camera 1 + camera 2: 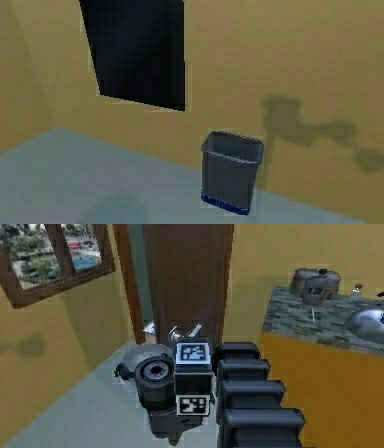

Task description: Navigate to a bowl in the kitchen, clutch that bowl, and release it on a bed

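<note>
In the arm side view the dark arm (250, 394) rises from the bottom edge, with two white marked squares (192, 354) at its far end. Left of them sits the gripper (138, 374), a dark round body over the grey floor. Its far end is hard to make out, so I cannot tell whether it holds anything. A grey stone counter (300, 319) at the arm side view's right carries a metal pot (318, 282) and a steel sink (366, 322).
A grey waste bin (231, 172) with a blue base stands on the floor by the yellow wall (300, 50), under a dark panel (138, 50). A brown door (190, 274) and a window (55, 259) lie beyond the arm.
</note>
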Robot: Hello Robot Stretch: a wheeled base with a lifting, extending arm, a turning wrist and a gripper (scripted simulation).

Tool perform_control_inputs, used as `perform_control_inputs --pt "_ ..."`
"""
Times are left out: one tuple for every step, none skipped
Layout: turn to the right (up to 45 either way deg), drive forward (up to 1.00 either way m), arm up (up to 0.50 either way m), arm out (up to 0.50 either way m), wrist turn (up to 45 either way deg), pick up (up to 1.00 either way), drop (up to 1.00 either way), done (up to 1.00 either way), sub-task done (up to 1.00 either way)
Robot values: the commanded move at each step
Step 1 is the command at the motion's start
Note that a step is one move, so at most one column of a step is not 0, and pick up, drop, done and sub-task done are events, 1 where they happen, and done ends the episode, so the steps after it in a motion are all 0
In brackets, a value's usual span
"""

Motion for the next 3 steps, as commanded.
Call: perform_control_inputs --pt "0.0 0.20 0.00 0.00 0.0 0.00 0.00 0.00 0.00" --pt "-45.0 0.00 0.00 0.00 0.0 0.00 0.00 0.00 0.00" --pt "-21.0 0.00 0.00 0.00 0.0 0.00 0.00 0.00 0.00"
